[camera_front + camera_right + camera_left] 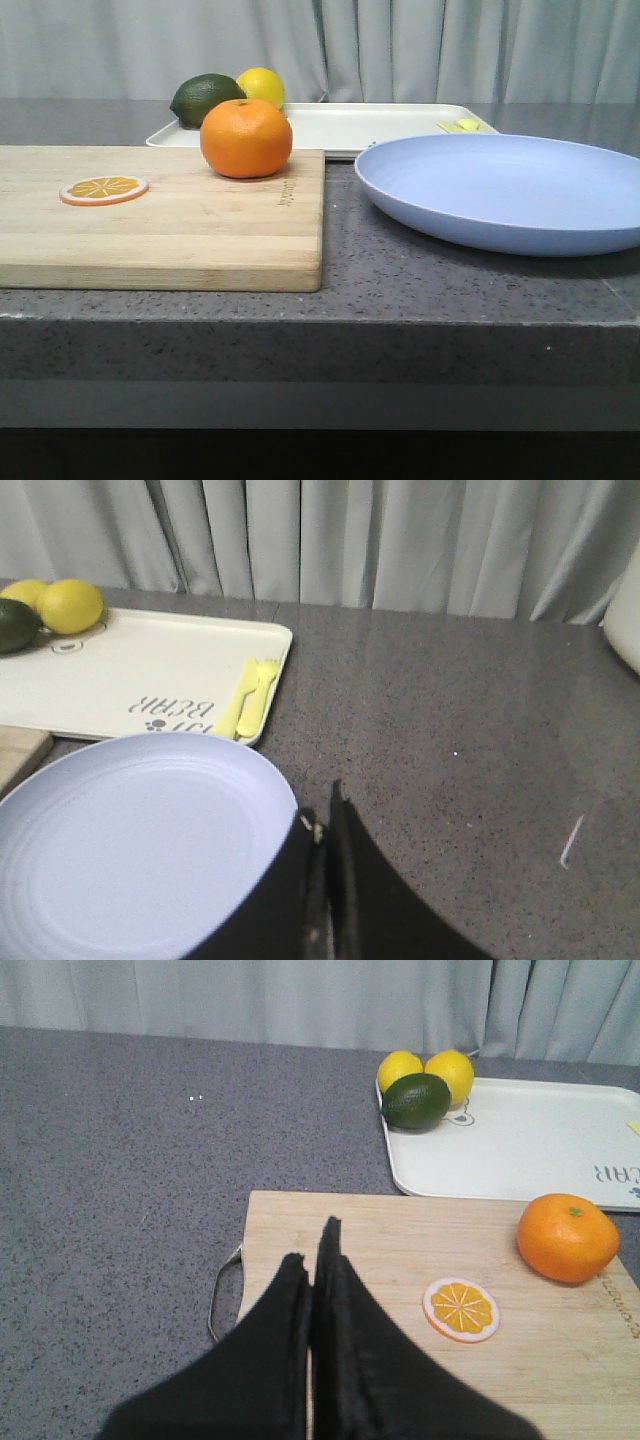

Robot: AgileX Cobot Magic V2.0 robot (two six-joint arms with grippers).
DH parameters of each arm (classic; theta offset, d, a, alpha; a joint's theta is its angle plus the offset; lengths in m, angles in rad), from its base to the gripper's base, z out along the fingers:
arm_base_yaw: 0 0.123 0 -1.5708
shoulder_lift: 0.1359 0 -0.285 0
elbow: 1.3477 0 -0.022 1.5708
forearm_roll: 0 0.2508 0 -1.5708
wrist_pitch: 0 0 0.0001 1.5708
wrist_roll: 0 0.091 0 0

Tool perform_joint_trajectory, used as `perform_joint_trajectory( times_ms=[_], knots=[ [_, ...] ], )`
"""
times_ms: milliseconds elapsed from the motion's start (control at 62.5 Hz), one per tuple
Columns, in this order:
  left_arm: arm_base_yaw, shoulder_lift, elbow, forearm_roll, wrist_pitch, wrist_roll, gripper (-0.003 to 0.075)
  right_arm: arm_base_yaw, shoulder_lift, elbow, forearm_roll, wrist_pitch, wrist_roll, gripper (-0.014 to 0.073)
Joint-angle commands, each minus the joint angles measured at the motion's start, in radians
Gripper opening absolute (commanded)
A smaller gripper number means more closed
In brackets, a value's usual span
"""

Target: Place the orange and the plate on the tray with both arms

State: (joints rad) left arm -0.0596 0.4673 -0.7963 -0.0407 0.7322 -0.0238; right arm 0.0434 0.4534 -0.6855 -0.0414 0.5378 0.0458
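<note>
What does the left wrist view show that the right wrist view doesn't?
Only the left wrist view shows the orange, the orange slice and most of the cutting board, plus the shut left tool. Only the right wrist view shows the plate, the yellow fork and the shut right tool. Both share the tray, two lemons and the lime.

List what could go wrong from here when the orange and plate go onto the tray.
1. The orange sits free on the cutting board and is round, so a nudge from the left hand might roll it off.
2. The tray already holds lemons, a lime and a yellow fork; the wide plate may land on them.
3. The plate is shallow and lies flat, so the right hand may slip off its rim.
</note>
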Motion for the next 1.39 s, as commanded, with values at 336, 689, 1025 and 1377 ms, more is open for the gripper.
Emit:
perform_joint_trajectory(
  times_ms=[336, 689, 1025, 1377],
  knots=[
    [-0.01, 0.079, 0.026, -0.013, -0.068, -0.005, -0.0019, -0.005, 0.158, -0.036, -0.021, -0.007, -0.006, -0.0034],
    [-0.021, 0.084, 0.028, -0.018, -0.077, -0.005, 0.0439, -0.005, 0.166, -0.036, -0.021, 0.037, -0.013, 0.0583],
    [-0.284, 0.189, 0.016, -0.008, -0.183, -0.005, 0.053, -0.005, 0.166, -0.036, -0.021, 0.083, -0.013, 0.0581],
    [-0.496, 0.512, -0.125, 0.013, -0.271, 0.018, 0.0645, -0.005, 0.166, -0.036, -0.021, 0.101, -0.013, 0.0581]
  ],
)
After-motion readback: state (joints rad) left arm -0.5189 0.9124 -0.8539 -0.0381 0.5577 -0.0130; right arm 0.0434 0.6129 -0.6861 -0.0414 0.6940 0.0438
